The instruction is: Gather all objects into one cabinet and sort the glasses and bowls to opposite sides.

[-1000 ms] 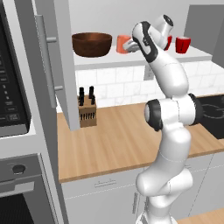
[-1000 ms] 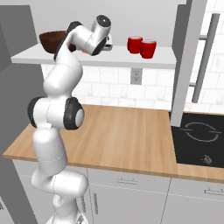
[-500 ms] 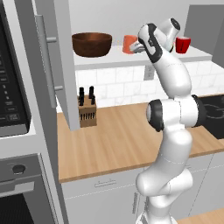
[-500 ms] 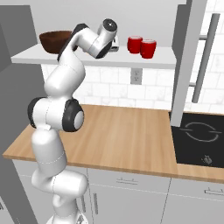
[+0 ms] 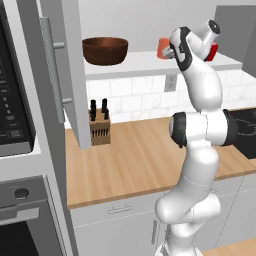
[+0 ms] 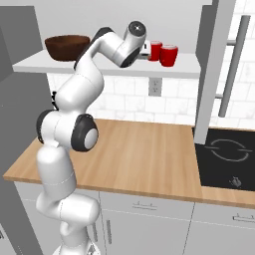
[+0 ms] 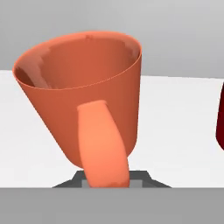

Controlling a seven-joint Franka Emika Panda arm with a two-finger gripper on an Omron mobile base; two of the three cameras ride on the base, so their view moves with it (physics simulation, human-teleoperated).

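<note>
Fingers hidden under mug handle at 6 o'clock; can't tell grip width or hold. Mug sitting dead ahead, body rising w/ rim tilting to 12, red cup edging in at 3.

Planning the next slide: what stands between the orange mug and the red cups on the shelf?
Nothing visible: bare shelf lies between the mug and the nearest red cup. The hand sits at the mug's handle.

A glossy white arm of rounded, tubular segments is seen, joined by dark grey-black collars at each joint; a round dark cap is set near the wrist.
</note>
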